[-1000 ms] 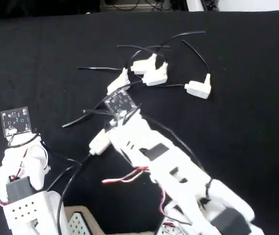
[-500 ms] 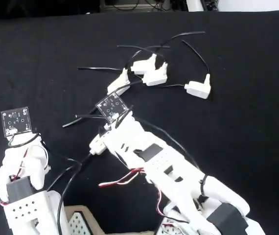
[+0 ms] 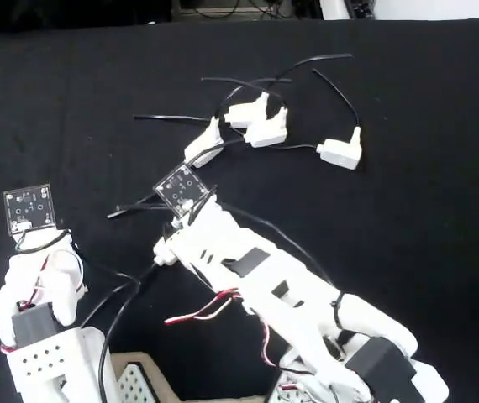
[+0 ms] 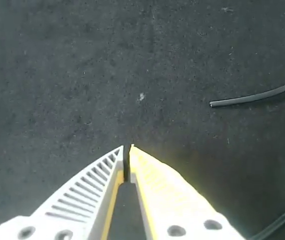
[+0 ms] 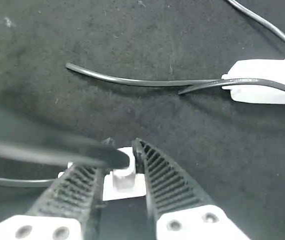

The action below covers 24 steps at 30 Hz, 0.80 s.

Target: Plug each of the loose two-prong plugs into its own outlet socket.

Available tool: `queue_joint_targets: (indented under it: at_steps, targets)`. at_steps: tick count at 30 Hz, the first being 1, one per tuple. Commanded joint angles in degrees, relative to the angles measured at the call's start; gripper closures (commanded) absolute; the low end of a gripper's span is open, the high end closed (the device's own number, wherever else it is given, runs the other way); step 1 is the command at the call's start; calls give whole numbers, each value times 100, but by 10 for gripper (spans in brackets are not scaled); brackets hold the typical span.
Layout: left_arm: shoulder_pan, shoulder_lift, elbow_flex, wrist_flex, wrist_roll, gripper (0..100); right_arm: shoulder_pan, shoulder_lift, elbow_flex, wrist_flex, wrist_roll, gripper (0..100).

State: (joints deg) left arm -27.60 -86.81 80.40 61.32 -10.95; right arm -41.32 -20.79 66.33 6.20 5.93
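**Left arm.** The left gripper [image 4: 127,149] hangs over bare black desk [image 4: 72,60], well apart from the right gripper and to its left. Its jaws are pressed together with nothing between them. A square marker board [image 3: 28,208] sits on top of this arm. One loose black cable end [image 4: 252,97] lies on the cloth ahead of the closed jaws.

**Right arm.** The right gripper [image 5: 123,146] is low over the middle of the desk, under a second marker board [image 3: 181,186]. Its jaws are pinching a small white plug [image 5: 125,179], one jaw on each side. The plug's black cord [image 5: 57,150] runs off sideways across one jaw. Red-and-white wires [image 3: 210,306] hang from the arm well behind the right gripper.

**Beyond the right gripper.**
- The nearest corded white piece [image 5: 262,80] lies flat on the desk just beyond the right gripper. Two thin black cables meet at it.
- A touching pair of white pieces [image 3: 248,111] [image 3: 266,133] lies farther from the right gripper, among looping black cables.
- A single white piece [image 3: 340,152] lies farther again and off to the right gripper's right, apart from the pair, with its own cord arcing away.

For all four of these pieces, I cannot tell plug from socket.
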Motion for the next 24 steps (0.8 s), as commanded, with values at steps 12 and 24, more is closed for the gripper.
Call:
queue_joint_targets:
  at_steps: [12, 24]
  targets:
    - [4, -18, -31, 35, -35, 963, 211, 13, -66, -35, 607, 986]
    - [4, -18, -31, 35, -35, 963, 70, 13, -154, 466, 527, 986]
